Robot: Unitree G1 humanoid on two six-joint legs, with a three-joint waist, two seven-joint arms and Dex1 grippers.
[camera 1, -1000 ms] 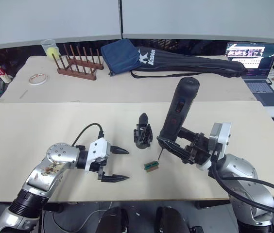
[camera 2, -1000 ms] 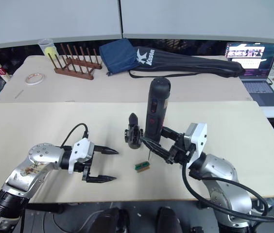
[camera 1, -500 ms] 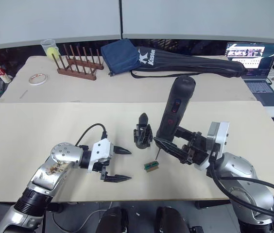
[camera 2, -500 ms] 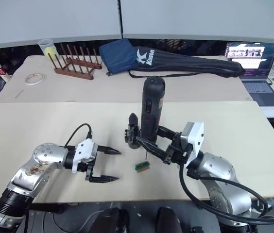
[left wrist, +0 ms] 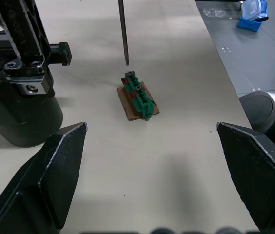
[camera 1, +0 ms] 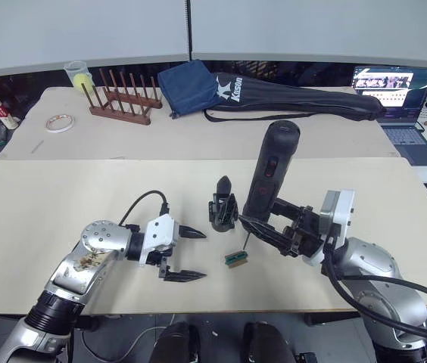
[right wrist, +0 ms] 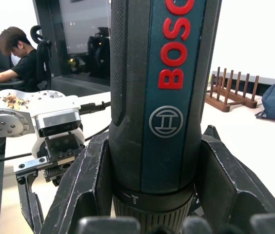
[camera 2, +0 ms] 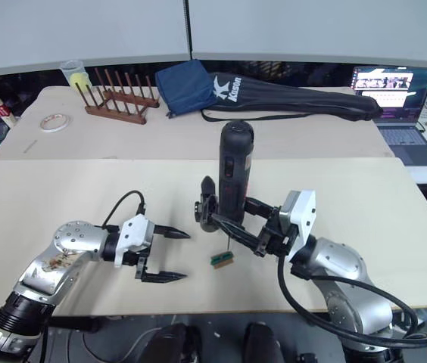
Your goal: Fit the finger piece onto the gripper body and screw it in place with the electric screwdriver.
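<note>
The right gripper (camera 1: 274,227) is clamped on the lower barrel of the electric screwdriver (camera 1: 270,170), holding it nearly upright with the top leaning slightly toward the far edge of the tabletop (camera 1: 62,197). In the right wrist view both fingers (right wrist: 86,185) press against the tool's body on either side. Its thin metal bit (left wrist: 123,29) points down and ends just above the tabletop, close beside the small green-and-brown block (left wrist: 138,95) without touching it. Compared with a second ago, the screwdriver has shifted a little toward the gripper body (camera 1: 222,208) and now stands just beside it; the bit tip has moved with it.

The gripper body stands upright near the middle of the tabletop, one pointed finger sticking up. Whether the finger piece is already on it cannot be told.

The left gripper (camera 1: 187,253) hovers low over the tabletop with its fingers spread wide and nothing between them, aimed at the green block. It has crept slightly closer to the block and the gripper body since the earlier frame, yet remains apart from both.

Along the far edge lie a long black zipped bag (camera 1: 297,98), a wooden rack (camera 1: 123,98) and a roll of tape (camera 1: 60,123), unchanged.
</note>
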